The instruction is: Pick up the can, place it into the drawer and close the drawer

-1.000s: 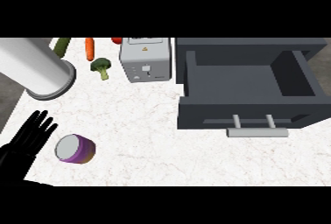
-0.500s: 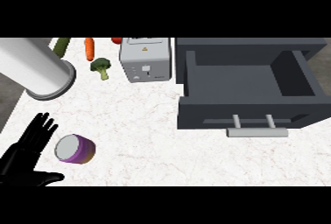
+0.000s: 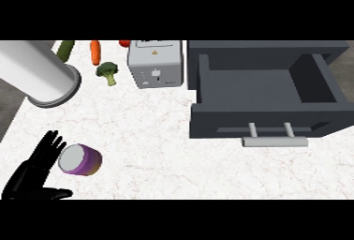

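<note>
Closing in from a second ago, the left hand (image 3: 36, 169) now brushes the can (image 3: 80, 160) with fingers still straight and spread, so no grasp yet.

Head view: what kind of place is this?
Most likely a kitchen counter. A white marbled countertop holds a toaster, with broccoli and a carrot beside it, and a grey drawer stands open at the right.

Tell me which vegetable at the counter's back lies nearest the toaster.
The broccoli, green, just left of the toaster. The carrot and cucumber lie farther left.
</note>
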You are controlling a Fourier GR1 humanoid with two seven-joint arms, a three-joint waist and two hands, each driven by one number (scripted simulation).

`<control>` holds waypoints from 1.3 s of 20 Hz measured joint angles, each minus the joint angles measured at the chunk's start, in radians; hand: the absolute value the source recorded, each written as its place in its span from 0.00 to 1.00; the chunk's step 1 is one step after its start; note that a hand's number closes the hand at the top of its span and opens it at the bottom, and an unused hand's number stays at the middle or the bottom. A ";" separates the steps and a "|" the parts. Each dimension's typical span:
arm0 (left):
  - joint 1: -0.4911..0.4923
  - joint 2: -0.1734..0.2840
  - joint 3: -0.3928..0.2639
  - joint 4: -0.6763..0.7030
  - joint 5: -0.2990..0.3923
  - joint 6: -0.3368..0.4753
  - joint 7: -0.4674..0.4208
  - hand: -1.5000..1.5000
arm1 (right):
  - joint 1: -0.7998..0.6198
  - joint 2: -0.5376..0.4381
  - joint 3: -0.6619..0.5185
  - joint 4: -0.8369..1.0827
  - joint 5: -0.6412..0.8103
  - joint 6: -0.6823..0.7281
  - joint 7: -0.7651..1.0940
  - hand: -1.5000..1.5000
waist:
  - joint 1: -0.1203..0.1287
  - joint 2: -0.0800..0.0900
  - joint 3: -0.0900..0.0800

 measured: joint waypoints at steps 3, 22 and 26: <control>-0.024 0.007 -0.003 0.085 -0.017 -0.002 -0.049 0.00 | -0.006 0.004 -0.012 -0.002 -0.001 0.007 0.009 0.00 | 0.000 0.000 0.000; -0.216 0.011 -0.026 0.463 -0.021 -0.028 -0.215 1.00 | -0.004 0.022 -0.038 -0.029 -0.028 0.033 0.044 0.00 | 0.000 -0.001 0.001; -0.232 -0.004 -0.046 0.456 0.002 -0.074 -0.173 1.00 | 0.020 0.034 -0.029 -0.064 -0.051 0.029 0.066 0.00 | 0.000 -0.001 0.001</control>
